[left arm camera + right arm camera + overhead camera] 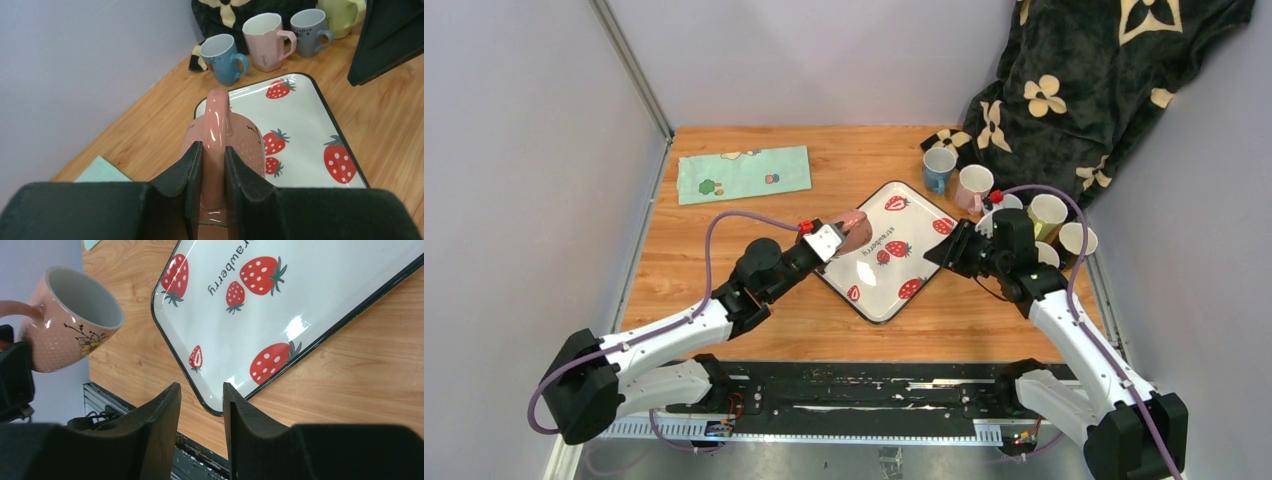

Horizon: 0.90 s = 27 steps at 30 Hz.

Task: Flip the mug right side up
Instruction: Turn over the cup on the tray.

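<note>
Your left gripper point(213, 155) is clamped on the handle of the pink mug point(75, 320). The mug hangs tilted in the air above the left edge of the tray point(320, 295), and I'd judge the handle hold lets your wrist roll it upright. Your right gripper point(201, 400) holds nothing, its fingers a little apart above the tray's right edge, probably to stay out of the way. Farther back, spare mugs point(222, 57) stand upright beside the blanket point(1084, 90).
</note>
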Each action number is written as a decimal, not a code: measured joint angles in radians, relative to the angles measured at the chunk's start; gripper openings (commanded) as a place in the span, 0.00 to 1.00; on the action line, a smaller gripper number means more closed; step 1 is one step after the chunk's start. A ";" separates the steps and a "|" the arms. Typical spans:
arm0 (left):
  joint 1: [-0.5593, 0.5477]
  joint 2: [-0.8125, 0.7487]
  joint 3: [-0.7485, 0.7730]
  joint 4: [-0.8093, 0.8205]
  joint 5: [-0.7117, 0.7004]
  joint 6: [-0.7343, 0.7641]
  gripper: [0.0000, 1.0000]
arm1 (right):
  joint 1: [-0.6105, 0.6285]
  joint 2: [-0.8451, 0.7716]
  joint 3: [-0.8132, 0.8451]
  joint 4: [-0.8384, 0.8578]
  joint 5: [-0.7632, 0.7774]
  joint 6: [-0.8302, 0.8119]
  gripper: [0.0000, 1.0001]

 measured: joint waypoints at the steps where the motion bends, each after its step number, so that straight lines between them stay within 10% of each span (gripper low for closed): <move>1: 0.003 -0.004 -0.024 0.039 0.010 -0.004 0.00 | 0.000 0.000 0.004 0.000 -0.003 0.008 0.41; 16: 0.077 0.003 -0.223 0.531 0.179 -0.013 0.00 | 0.000 0.012 0.107 -0.006 -0.062 0.235 0.41; 27: 0.100 0.007 -0.228 0.563 0.420 0.182 0.00 | 0.000 0.042 0.161 -0.017 -0.103 0.288 0.41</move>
